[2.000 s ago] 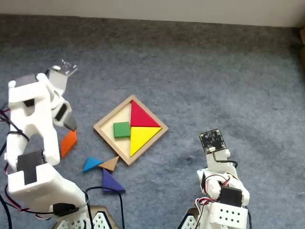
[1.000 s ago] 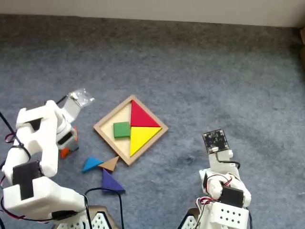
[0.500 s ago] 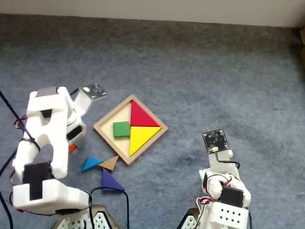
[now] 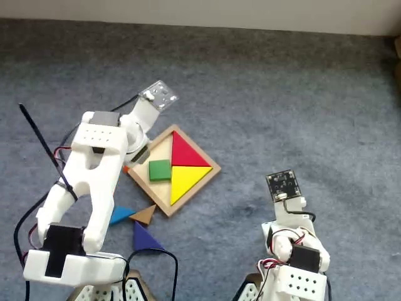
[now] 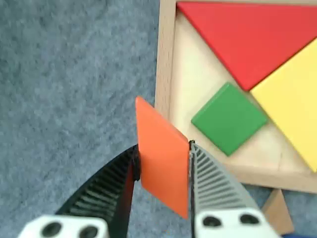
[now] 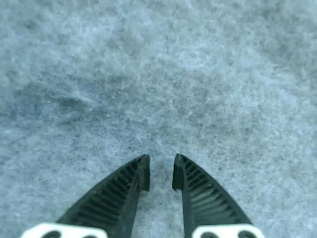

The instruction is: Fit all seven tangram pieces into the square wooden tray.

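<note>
Nearest the bases, the right gripper (image 6: 160, 172) hung over bare grey carpet (image 4: 301, 94), its jaws nearly together with only a slim gap and nothing between them. Beside the left arm's base lay three loose pieces: a purple triangle (image 4: 144, 238), then a blue triangle (image 4: 120, 216) touching a small tan triangle (image 4: 145, 215) just off the tray's lower corner. Farther on, the left gripper (image 5: 163, 148) was clamped on the orange parallelogram (image 5: 161, 168), held tilted over the wooden tray (image 5: 166, 59)'s left rim. Inside sat a green square (image 4: 160, 170), a yellow triangle (image 4: 185, 179) and a red triangle (image 4: 183, 152).
</note>
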Robot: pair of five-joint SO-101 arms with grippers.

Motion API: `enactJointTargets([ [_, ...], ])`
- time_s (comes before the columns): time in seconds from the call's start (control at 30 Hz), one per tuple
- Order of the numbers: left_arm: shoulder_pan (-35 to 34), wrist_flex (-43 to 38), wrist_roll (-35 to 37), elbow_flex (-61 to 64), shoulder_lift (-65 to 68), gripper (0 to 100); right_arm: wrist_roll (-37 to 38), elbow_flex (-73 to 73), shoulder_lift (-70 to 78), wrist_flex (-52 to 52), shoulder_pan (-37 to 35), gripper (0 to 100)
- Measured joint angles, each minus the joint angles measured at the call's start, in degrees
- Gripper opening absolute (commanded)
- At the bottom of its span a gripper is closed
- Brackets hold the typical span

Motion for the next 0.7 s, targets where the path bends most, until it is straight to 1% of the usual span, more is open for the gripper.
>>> enactJointTargets([
  [0.27,5.9,-6.2,1.6,-0.4,1.0,1,0.0,0.0,0.0,0.0,0.0,9.1],
  [0.47,6.7,-6.7,1.6,-10.0,13.0,1,0.0,0.0,0.0,0.0,0.0,9.1],
  [0.6,6.7,-2.6,1.6,-18.7,21.1,2,0.0,0.0,0.0,0.0,0.0,9.1],
  [0.7,7.0,2.5,1.6,-25.1,26.1,11,0.0,0.0,0.0,0.0,0.0,9.1],
])
